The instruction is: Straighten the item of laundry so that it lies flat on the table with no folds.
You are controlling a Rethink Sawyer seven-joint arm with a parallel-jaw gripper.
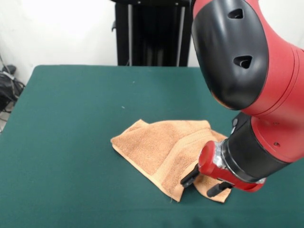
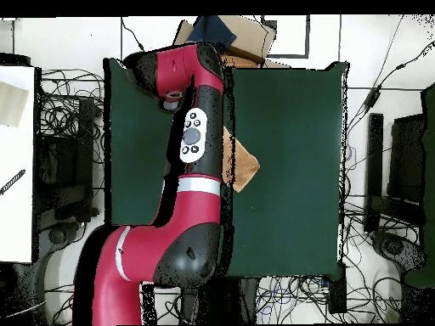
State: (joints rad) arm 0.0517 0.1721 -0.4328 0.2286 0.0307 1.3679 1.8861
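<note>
The tan terry-cloth towel lies crumpled on the dark green table, right of centre, with one side folded over along a border band. My gripper hangs at the towel's near right corner. Its two black fingers stand apart, low over the cloth, with towel showing between them. In the overhead view only a tan piece of the towel shows beside the red arm, which hides the gripper. No white tag shows.
The big red and black arm link fills the right of the front view. The black pedestal stands behind the table's far edge. Cables, a cardboard box and a white bench surround the table.
</note>
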